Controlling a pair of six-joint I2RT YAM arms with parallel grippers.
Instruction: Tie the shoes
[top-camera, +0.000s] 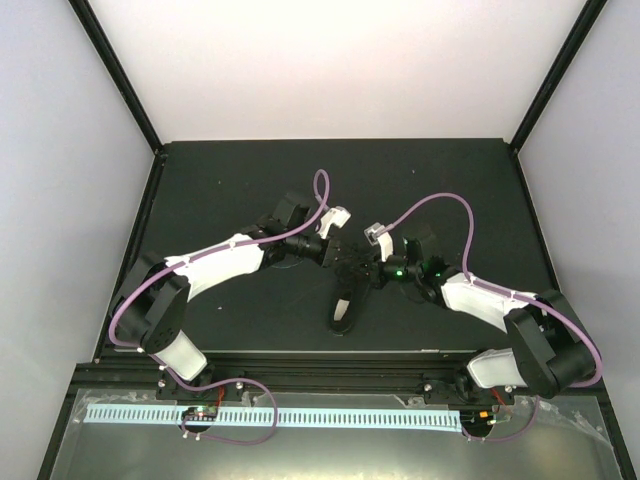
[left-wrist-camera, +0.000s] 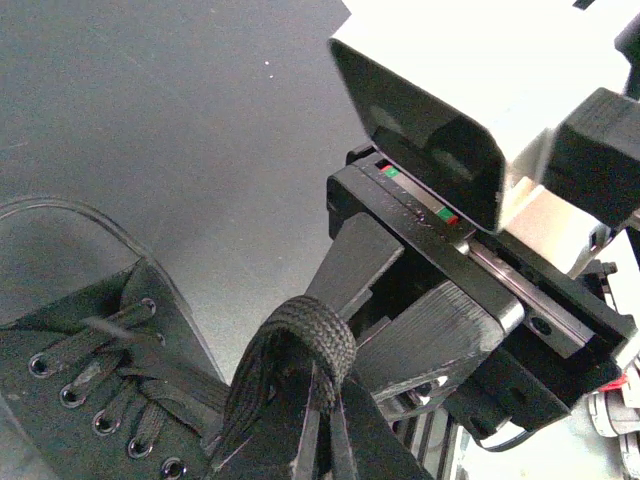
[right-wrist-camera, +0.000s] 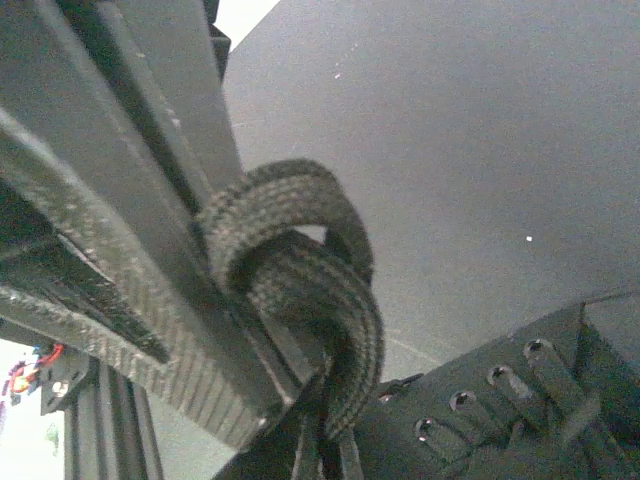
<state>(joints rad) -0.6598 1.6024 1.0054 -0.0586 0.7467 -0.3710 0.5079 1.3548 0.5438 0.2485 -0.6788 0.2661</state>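
Viewing from top: your left tool and right tool meet just above the shoe, which lies mid-worktop, between both arms.
Left wrist: your left tool is clamped on a loop of the laces; shoe eyelets sit lower left.
Right wrist: your right tool is narrow, gripping the lace loop; shoe sits lower right.

We find the shoe on the table, toward its near edge, between the two arm bases. Over its far end the left gripper comes in from the left and the right gripper from the right, nearly touching, the lace looped up between them.
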